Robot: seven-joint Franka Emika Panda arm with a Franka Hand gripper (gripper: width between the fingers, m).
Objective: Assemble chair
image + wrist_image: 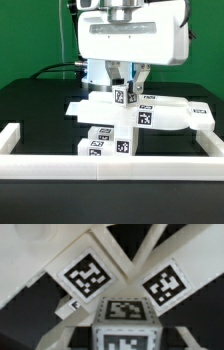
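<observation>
The chair (128, 118), a partly joined stack of tagged white plastic slabs and cubes, sits mid-table behind the border rail (110, 160). Gripper (126, 88) appears clamped on its top cube. Likely rigid, light, slick; best held on flat faces.

I count one white blocky plastic chair assembly (135, 115) on the black table, its joined pieces too merged for me to number. On it, the exterior view shows me about eleven black-and-white square tags (143, 117); my wrist view shows five. One long plain white border rail (110, 166) runs in front.
</observation>
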